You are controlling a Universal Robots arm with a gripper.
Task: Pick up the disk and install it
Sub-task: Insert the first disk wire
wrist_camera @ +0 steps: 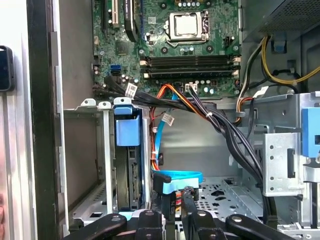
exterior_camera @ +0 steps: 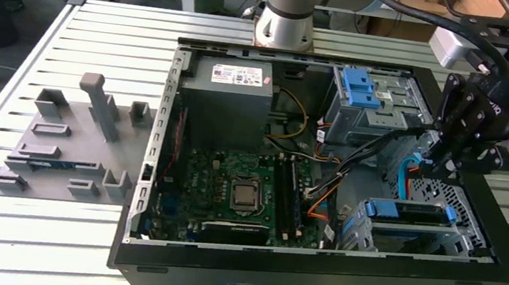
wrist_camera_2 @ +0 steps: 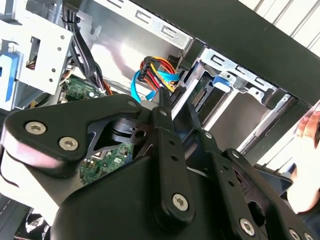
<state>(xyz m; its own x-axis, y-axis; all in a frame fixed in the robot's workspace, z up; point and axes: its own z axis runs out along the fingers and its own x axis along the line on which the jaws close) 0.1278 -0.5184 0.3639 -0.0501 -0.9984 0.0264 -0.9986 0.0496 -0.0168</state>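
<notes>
**Gripper lowered inside the open computer case**

The black gripper [exterior_camera: 451, 159] hangs inside the open computer case [exterior_camera: 315, 282], near the blue cable [wrist_camera: 177, 176]. Its fingers are drawn close together; whether they pinch anything I cannot tell. The disk [exterior_camera: 405, 211], in its blue bracket, sits in the lower drive cage [exterior_camera: 459, 241], just below the gripper.

Bright even daylight; glare on table slats [exterior_camera: 104, 32]; gripper [wrist_camera_2: 165, 107] foreground sharp in 2nd wrist view
</notes>
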